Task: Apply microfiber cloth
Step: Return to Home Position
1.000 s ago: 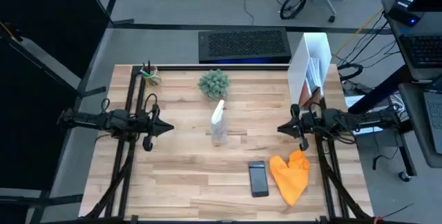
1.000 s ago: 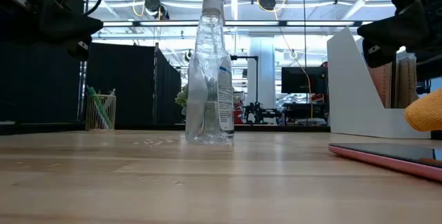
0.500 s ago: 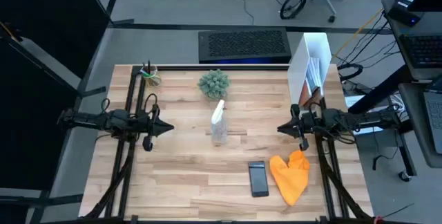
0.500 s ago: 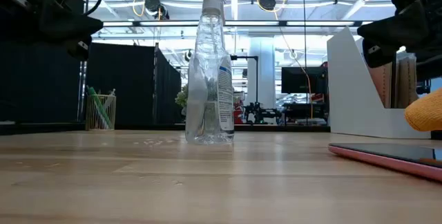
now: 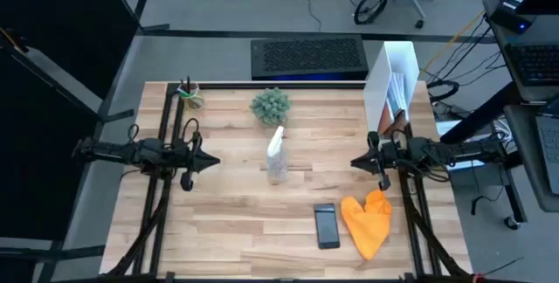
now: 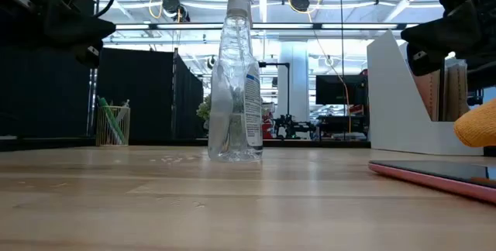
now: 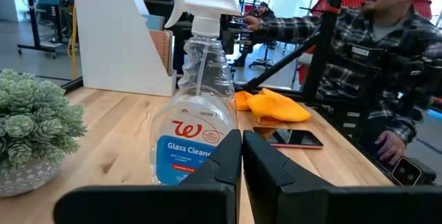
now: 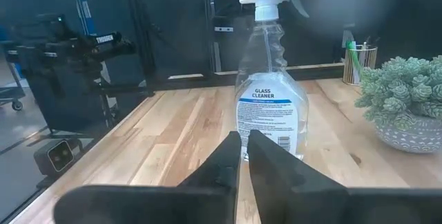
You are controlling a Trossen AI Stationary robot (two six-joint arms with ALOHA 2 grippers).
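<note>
You had the left claw (image 5: 212,163) held above the left side of the surface (image 5: 236,231), pointing toward the middle. In the left wrist view its fingers were clenched, with only a sliver between them and nothing in them. Your right claw (image 5: 355,163) mirrored it above the right side, facing inward. It was likewise clenched and empty, as the right wrist view showed.

The microfiber cloth (image 5: 368,219) lay in a crumpled orange heap on the wood toward the near right corner. No claw touched it. It sat nearer the front edge than the right claw, and one end of it reached back under that arm. The dark phone (image 5: 327,226) lay flat just beside the cloth, on the side toward the centre. You could not tell whether the two were touching.

The spray bottle (image 5: 277,157) stood upright about midway between the two claws, with its white trigger head on top. Behind it a small potted plant (image 5: 271,106) sat toward the back of the surface. A pen cup (image 5: 189,96) stood at the back left corner and a white file holder (image 5: 390,86) at the back right. In the left wrist view, a person in a plaid shirt (image 7: 373,37) sat beyond the surface.
</note>
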